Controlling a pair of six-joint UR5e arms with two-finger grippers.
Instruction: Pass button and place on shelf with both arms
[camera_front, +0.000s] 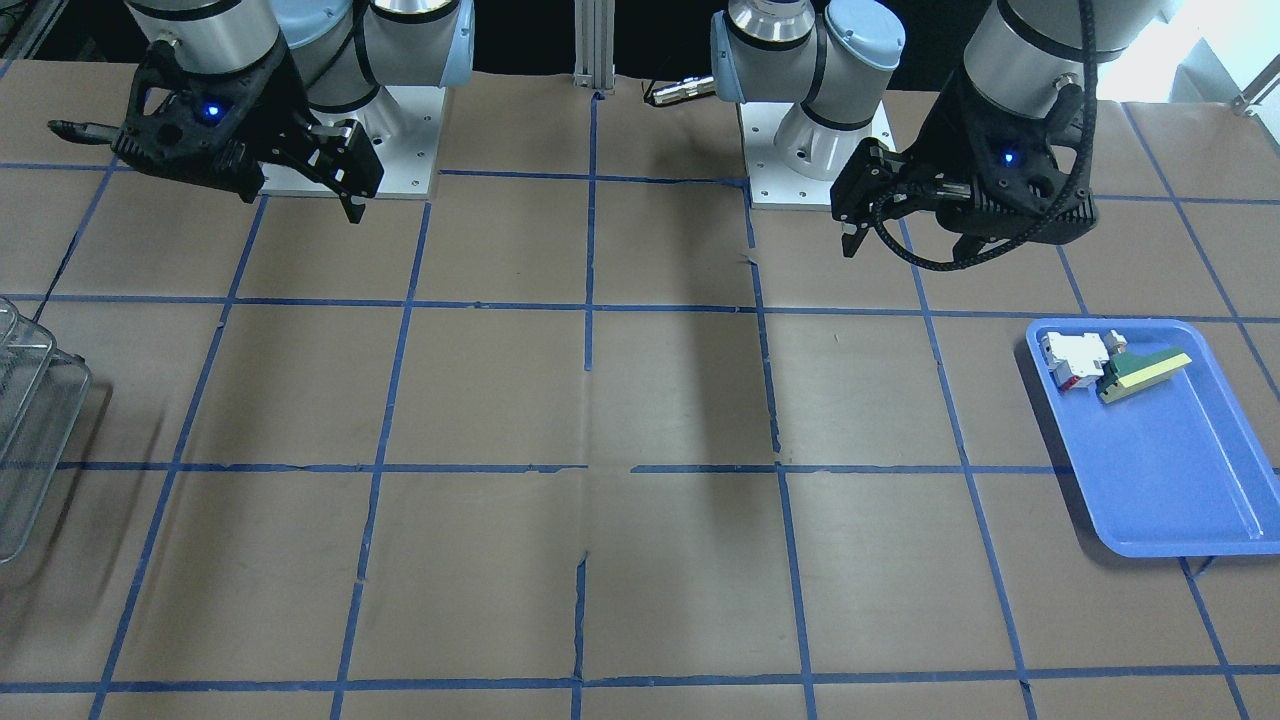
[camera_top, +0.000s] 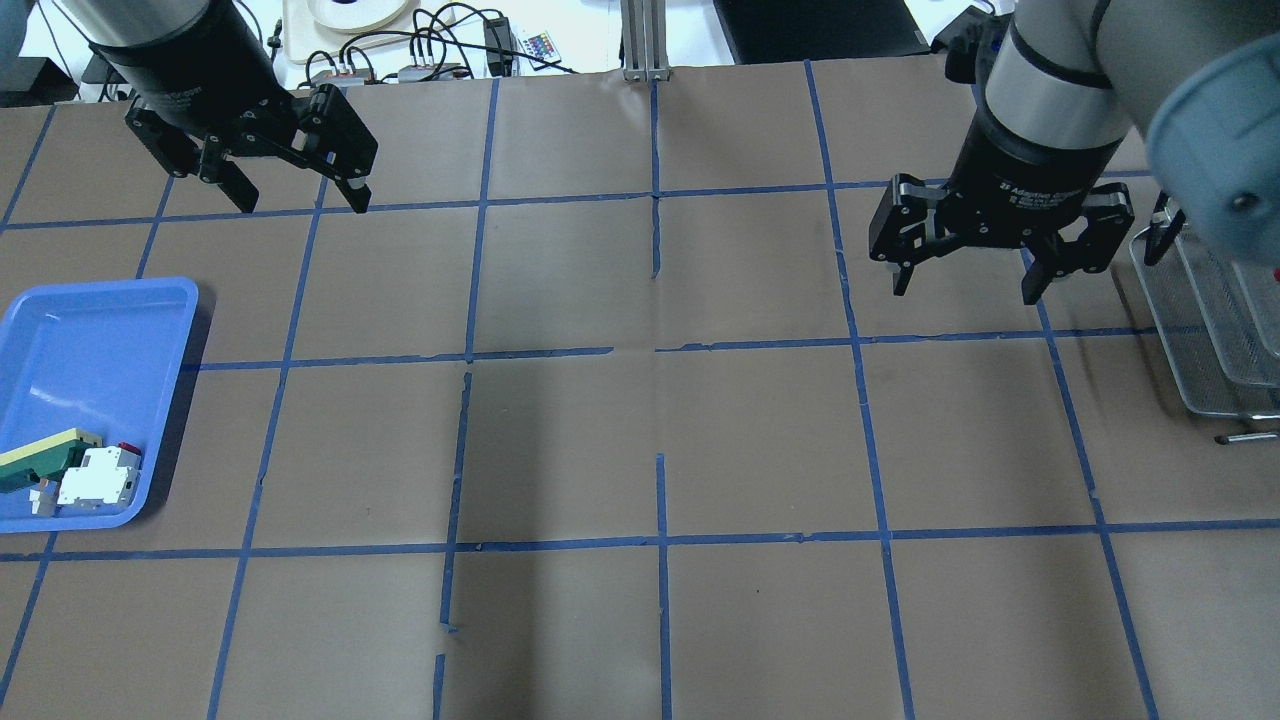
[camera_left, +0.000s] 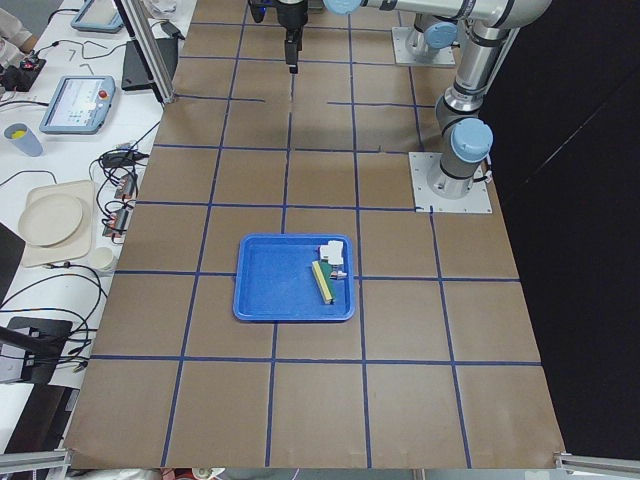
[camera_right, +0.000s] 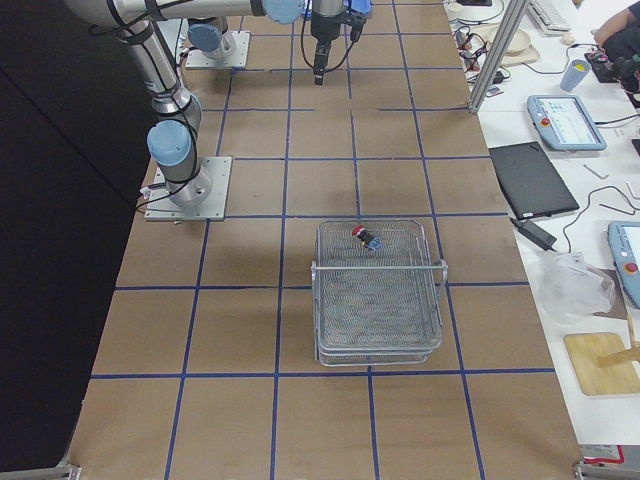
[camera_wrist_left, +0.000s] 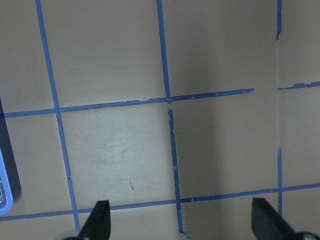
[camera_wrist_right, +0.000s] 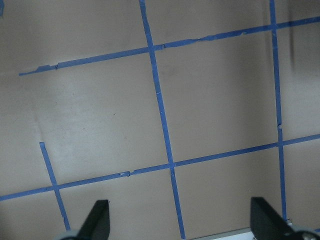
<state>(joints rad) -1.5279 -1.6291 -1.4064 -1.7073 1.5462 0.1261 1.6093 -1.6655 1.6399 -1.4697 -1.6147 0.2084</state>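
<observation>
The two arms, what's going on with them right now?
Neither arm is handling anything. The button lies in the shelf, near one end. The left tool and the right tool hang open and empty above the table. A white-and-red block and a green-and-yellow wedge sit in the blue tray.

Left gripper: held aloft, aimed downward, jaws spread wide, nothing between them. Right gripper: likewise aloft and aimed downward, jaws wide apart, empty. The two sit well apart.
</observation>
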